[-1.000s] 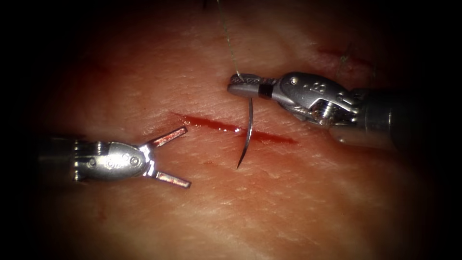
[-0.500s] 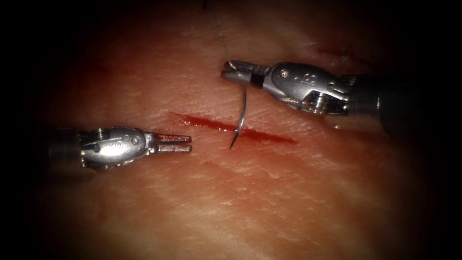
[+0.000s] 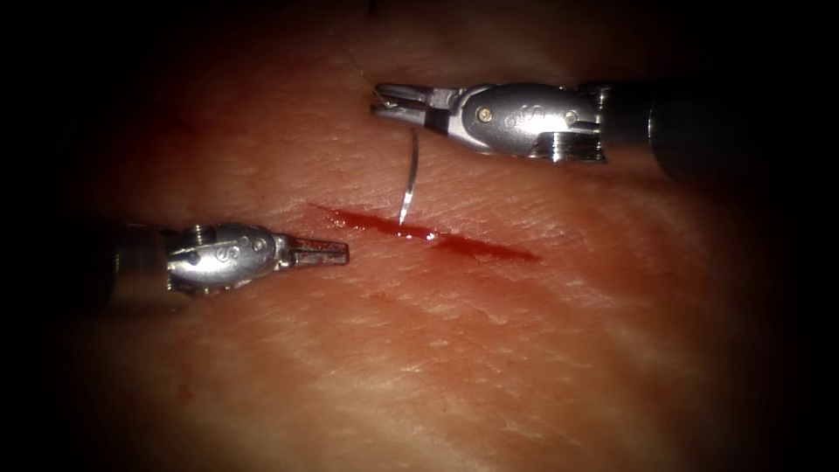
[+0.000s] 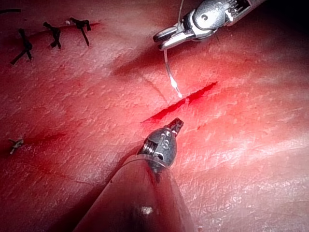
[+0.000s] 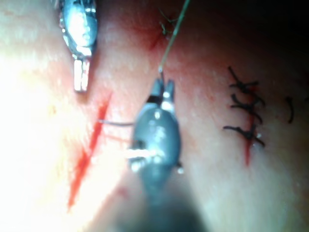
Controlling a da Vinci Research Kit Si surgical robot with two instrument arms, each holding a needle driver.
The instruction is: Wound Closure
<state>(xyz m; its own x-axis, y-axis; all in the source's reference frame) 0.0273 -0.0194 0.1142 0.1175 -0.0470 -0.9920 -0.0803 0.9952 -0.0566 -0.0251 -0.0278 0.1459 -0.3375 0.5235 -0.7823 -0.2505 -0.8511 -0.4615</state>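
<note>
Near: our left tool (image 3: 322,253), jaws closed on nothing, beside the cut's (image 3: 454,240) left end | Far: right tool (image 3: 398,98) grips the needle (image 3: 409,185) near its threaded end, tip at the cut, not visibly in the tissue (image 3: 489,367) | Step, we judge: positioning for a bite.

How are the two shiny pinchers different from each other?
The right tool grips the needle near its thread end; the left tool holds nothing. The right tool sits above the cut, with the needle's tip at its edge; the left tool lies level with the cut's left end. Both have shut jaws.
</note>
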